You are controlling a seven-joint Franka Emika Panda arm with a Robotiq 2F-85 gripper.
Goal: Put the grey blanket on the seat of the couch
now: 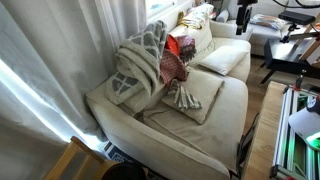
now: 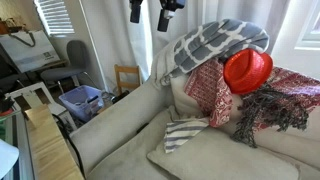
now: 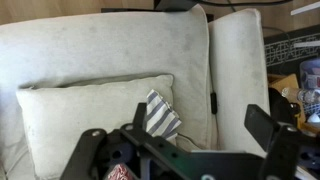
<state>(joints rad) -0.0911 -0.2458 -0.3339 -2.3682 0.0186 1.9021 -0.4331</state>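
Fingers (image 3: 262, 125) spread; grey blanket (image 2: 215, 45) (white-checked) bunched, seemingly on couch (image 2: 120, 125) backrest.

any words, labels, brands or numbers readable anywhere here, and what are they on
No readable text in any view.
The grey blanket, red hat and couch show no print or label.
The clutter at the right edge of the wrist view is too blurred to tell whether it carries text.

A living room: cream couch (image 1: 232, 98), white curtains (image 1: 60, 50).
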